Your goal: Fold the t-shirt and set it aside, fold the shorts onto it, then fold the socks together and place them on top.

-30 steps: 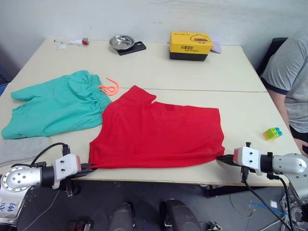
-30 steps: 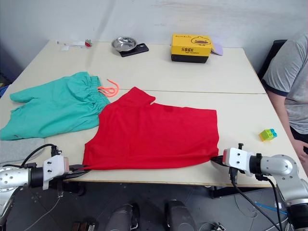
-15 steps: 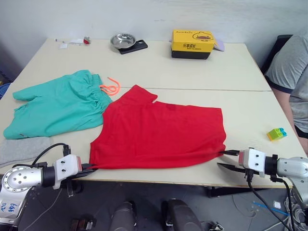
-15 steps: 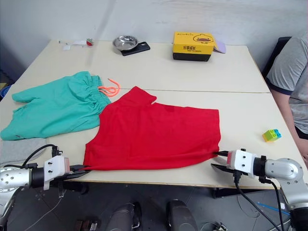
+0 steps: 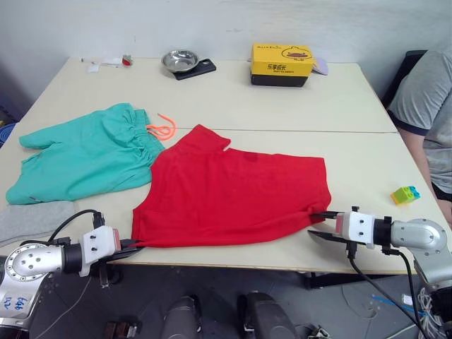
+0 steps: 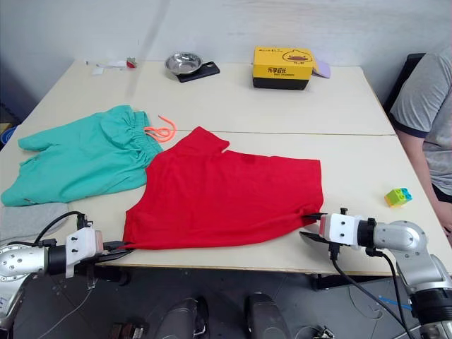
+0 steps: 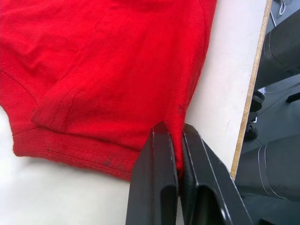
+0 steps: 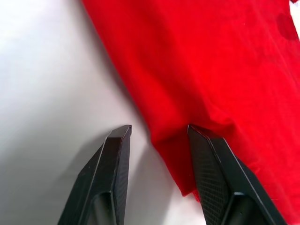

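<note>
Some text can be read here. The yellow box (image 5: 282,61) at the far side of the counter (image 5: 296,106) carries a dark drawing and some dark marks on its lid, too small to read, and the Chinese characters 乐享成长 on its front. The small white items (image 5: 99,65) at the far left corner show no legible print.

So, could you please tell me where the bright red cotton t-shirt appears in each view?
Left eye view: the bright red cotton t-shirt lies centre, near the front table edge.
Right eye view: centre too.
Left wrist view: its collar end is pinched in the left gripper.
Right wrist view: its edge lies between the right gripper fingers.
Shared landmark: the shirt's front edge.
</note>
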